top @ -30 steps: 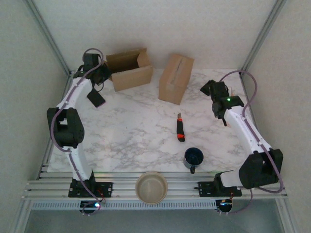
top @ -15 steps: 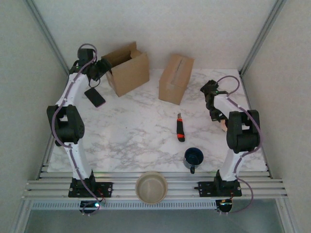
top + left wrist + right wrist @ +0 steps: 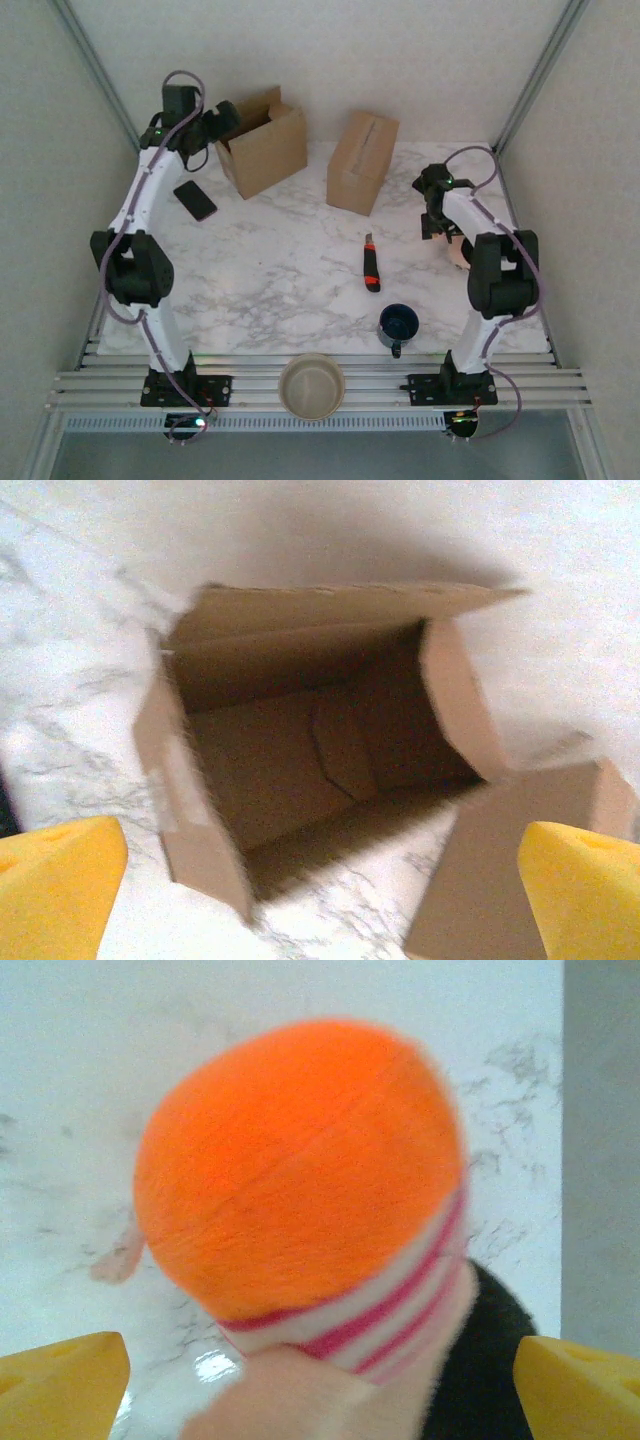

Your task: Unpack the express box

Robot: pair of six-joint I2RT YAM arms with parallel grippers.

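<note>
Where the rails meet the table's near edge sits a bowl [image 3: 312,385]. Beyond it, toward the right edge, are a dark mug [image 3: 398,325] and a utility knife [image 3: 372,263], the knife's long axis running near to far. At the right edge the right gripper [image 3: 434,218] hangs fully spread and empty above an orange plush toy [image 3: 300,1160]. A phone [image 3: 194,200] lies by the left edge. In the far left corner the open express box [image 3: 265,148] is tipped with its mouth toward the left gripper [image 3: 224,116], which is spread wide, empty and the nearer one. The box interior looks bare. A closed second box [image 3: 361,160] stands at mid far edge, probably next.
</note>
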